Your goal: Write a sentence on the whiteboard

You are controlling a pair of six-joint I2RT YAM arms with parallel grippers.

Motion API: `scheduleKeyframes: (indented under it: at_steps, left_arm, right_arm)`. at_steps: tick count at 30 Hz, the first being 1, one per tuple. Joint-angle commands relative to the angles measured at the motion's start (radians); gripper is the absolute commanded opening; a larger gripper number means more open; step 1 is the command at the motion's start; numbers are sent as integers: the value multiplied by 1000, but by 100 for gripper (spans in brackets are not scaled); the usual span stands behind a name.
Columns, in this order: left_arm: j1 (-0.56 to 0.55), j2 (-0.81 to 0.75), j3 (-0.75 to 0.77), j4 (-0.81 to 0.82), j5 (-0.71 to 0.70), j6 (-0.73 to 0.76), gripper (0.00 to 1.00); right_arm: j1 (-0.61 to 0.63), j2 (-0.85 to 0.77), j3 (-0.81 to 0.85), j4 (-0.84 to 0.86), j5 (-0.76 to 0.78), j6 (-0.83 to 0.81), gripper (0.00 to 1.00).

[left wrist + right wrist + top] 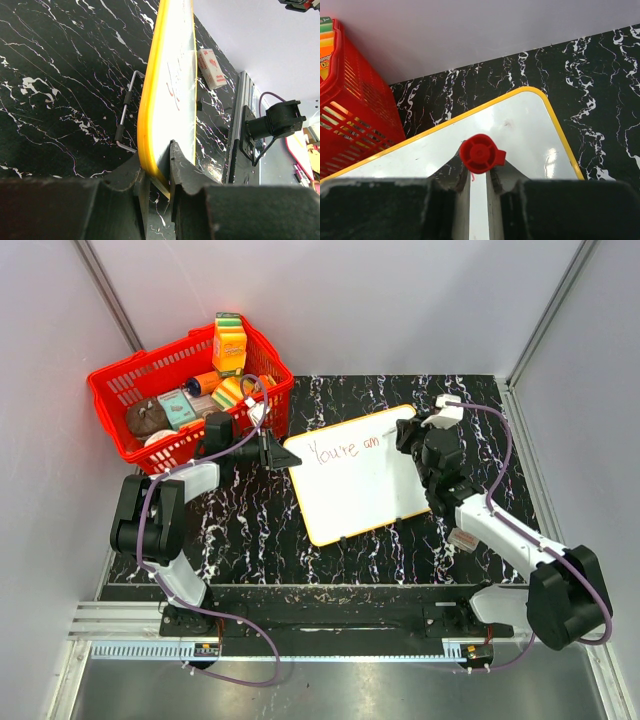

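Left gripper (156, 169) pinches the whiteboard (176, 70) edge; right gripper (478, 172), held nearly level, pinches a marker (479, 152).

My white board (360, 485) rimmed in yellow, red lettering (345, 448) on it, red marker (479, 152) in my black right claw (479, 175), black desk (250, 530) veined white, red basket (165, 452), purple cable (150, 502).

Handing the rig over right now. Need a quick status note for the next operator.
Grippers: left gripper shut on the whiteboard at its left corner, steadying it. The right gripper is shut on a red marker, pointed at the board just past the last letters; tip contact can't be told.
Done: the sentence reads roughly "You're am" along the far edge.
Left: the remaining words, then lift the marker and release the board.
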Motion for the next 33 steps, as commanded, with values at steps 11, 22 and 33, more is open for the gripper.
scheduleKeyframes:
  at_steps: [11, 22, 33]
  left_arm:
    - [-51, 40, -29, -61, -62, 212, 0]
    - [-52, 41, -27, -61, -62, 212, 0]
    - [-51, 43, -27, -64, -62, 213, 0]
  right_arm:
    - [-16, 60, 47, 23, 1, 6, 0]
    - [-16, 44, 19, 21, -60, 18, 0]
    - [-16, 9, -32, -6, -59, 17, 0]
